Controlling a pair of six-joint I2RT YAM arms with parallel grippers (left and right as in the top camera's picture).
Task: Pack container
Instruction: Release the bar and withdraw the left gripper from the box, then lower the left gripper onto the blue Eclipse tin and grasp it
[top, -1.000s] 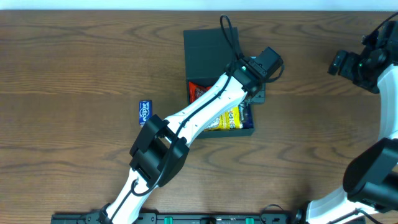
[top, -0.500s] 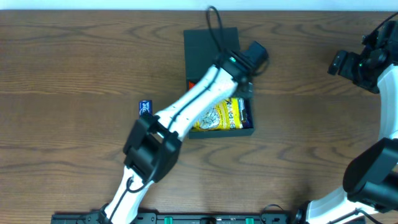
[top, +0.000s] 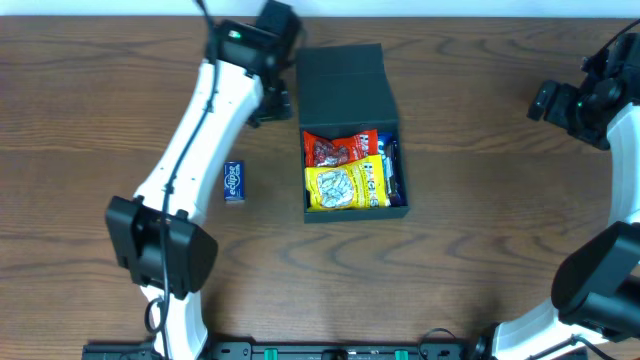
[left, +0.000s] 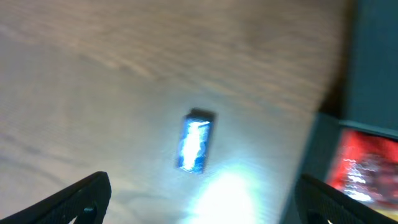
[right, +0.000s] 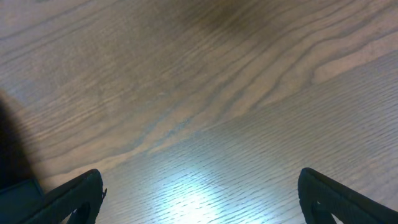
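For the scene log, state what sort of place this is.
Likely a robot manipulation lab bench, not a home: a left arm and right arm at a wooden table, with a green container of snack packs and a small blue pack nearby.

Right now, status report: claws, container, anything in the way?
Left claw open, empty. Right claw open, empty. Container lid open, snack packs inside. Small blue pack lies outside, to its left; nothing blocking it.
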